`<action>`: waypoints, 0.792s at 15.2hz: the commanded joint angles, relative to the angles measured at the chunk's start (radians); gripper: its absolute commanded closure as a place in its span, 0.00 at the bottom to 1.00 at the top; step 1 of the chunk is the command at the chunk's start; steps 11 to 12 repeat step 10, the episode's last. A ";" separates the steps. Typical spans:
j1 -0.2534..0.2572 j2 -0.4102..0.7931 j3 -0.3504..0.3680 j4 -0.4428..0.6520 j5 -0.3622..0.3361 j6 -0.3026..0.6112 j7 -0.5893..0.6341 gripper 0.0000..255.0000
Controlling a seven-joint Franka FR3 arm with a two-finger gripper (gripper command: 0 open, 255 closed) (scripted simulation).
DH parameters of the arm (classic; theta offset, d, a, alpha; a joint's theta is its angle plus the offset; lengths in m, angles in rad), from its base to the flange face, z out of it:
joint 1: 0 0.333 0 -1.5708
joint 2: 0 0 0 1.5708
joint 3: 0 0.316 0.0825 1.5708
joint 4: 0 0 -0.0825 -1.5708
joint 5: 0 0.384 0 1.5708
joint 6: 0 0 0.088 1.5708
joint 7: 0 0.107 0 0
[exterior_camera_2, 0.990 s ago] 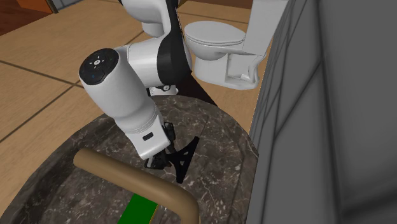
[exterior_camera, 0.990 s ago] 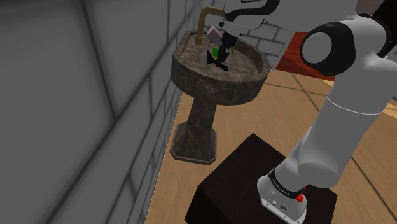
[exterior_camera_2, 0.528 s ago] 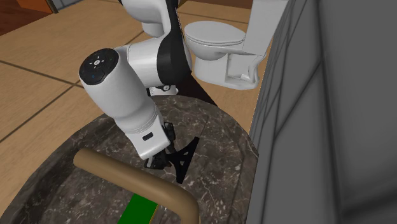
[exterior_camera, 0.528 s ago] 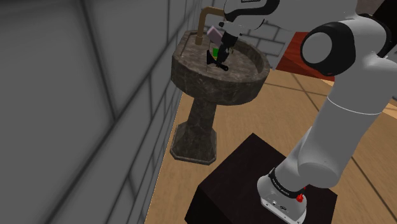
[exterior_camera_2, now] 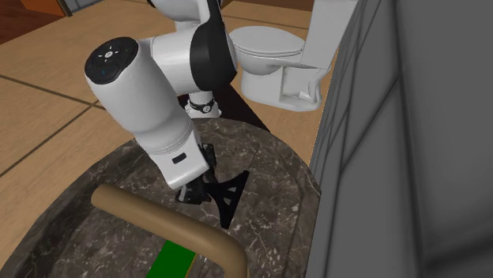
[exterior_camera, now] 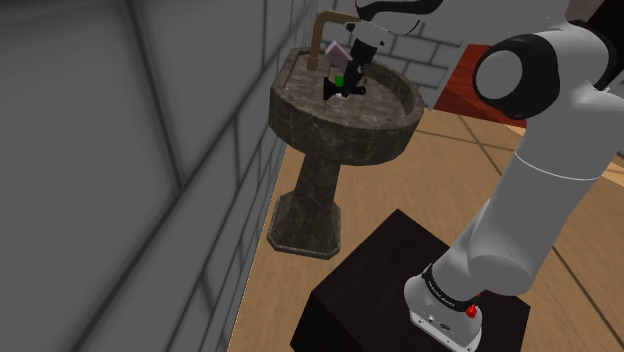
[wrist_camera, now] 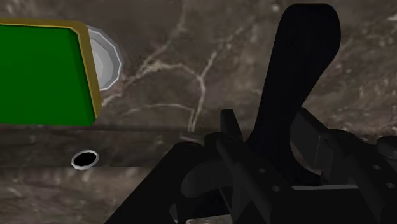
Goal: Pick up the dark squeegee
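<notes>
Clasping the dark squeegee [exterior_camera_2: 227, 194] by its handle, the gripper [exterior_camera_2: 196, 193] hangs low inside the basin of the stone sink [exterior_camera_2: 278, 155], so the grasp looks made and what is left, I judge, is lifting the tool clear of the rim.
</notes>
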 commanded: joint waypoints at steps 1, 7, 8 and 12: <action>-0.001 -0.002 -0.001 0.025 -0.003 -0.026 0.007 1.00; -0.011 0.004 -0.004 0.112 -0.003 -0.107 0.022 1.00; -0.013 0.006 -0.005 0.128 -0.002 -0.121 0.024 1.00; -0.013 0.006 -0.005 0.130 -0.002 -0.123 0.025 1.00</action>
